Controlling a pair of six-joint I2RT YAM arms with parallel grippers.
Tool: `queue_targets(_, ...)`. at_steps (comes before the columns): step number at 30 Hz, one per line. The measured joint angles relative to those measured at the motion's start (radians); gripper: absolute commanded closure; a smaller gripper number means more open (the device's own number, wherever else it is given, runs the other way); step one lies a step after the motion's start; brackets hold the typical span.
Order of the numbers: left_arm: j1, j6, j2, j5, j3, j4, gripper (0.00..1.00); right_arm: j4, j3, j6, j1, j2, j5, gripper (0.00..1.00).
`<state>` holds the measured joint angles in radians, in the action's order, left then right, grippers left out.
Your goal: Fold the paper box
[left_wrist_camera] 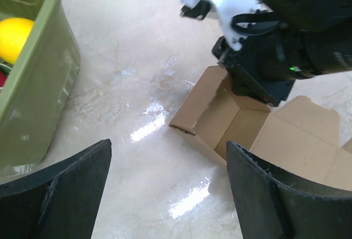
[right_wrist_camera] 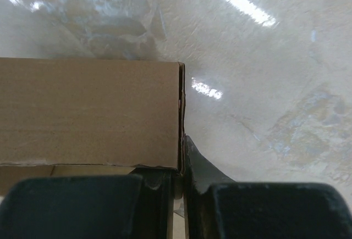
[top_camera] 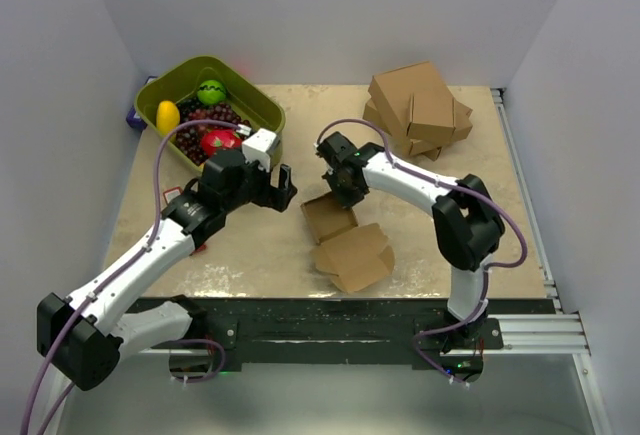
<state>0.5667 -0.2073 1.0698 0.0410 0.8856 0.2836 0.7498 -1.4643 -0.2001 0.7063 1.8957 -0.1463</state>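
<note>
At the far left corner of the table [top_camera: 180, 255] sits a green bin [top_camera: 262, 107] of fruit. Just right of it, the left gripper [top_camera: 283, 187] hovers above the surface with its jaws spread wide and nothing between them. Its wrist view looks down on bare tabletop, with cardboard showing just past the right finger.

The paper box [top_camera: 350, 253] lies near the middle of the near edge, only partly formed. One end has walls standing up and the rest lies flatter. Its long axis runs diagonally, from the raised end at the far left to the flat panels at the near right.

The right gripper [top_camera: 345, 187] is closed tight on the upright wall, pinching its edge. The raised end opens upward, close to the left jaws but apart, so the free left arm seems best placed to work the next flap.

Brown cartons [top_camera: 418, 105] are stacked at the far right corner.
</note>
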Motion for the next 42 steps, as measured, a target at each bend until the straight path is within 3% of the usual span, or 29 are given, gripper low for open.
queue_targets(5,-0.004,0.025,0.02,0.066,0.0,0.013,0.11,0.087,-0.069,0.039,-0.003,0.091,0.04,0.87)
queue_targets(8,-0.01,0.04,0.03,0.089,0.0,0.014,0.09,0.118,-0.109,0.045,-0.003,0.118,0.053,0.73)
queue_targets(12,-0.024,0.055,0.031,0.104,0.0,0.011,0.08,0.158,-0.172,0.04,-0.003,0.142,0.061,0.42)
queue_targets(15,-0.032,0.063,0.036,0.113,-0.001,0.01,0.08,0.173,-0.229,0.031,-0.003,0.149,0.061,0.28)
queue_targets(21,-0.041,0.071,0.056,0.133,-0.017,-0.005,0.08,0.179,-0.305,0.019,-0.003,0.146,0.06,0.12)
queue_targets(27,-0.05,0.071,0.065,0.15,-0.019,-0.021,0.08,0.17,-0.311,-0.014,-0.01,0.108,0.051,0.01)
queue_targets(31,-0.052,0.072,0.065,0.153,-0.048,-0.062,0.08,0.131,-0.301,-0.068,-0.028,0.006,0.017,0.01)
queue_targets(35,-0.071,0.071,0.066,0.162,-0.073,-0.071,0.08,0.014,-0.191,-0.148,-0.072,-0.195,0.008,0.01)
queue_targets(42,-0.085,0.069,0.082,0.165,-0.056,-0.089,0.08,-0.146,0.108,-0.361,-0.255,-0.628,0.033,0.01)
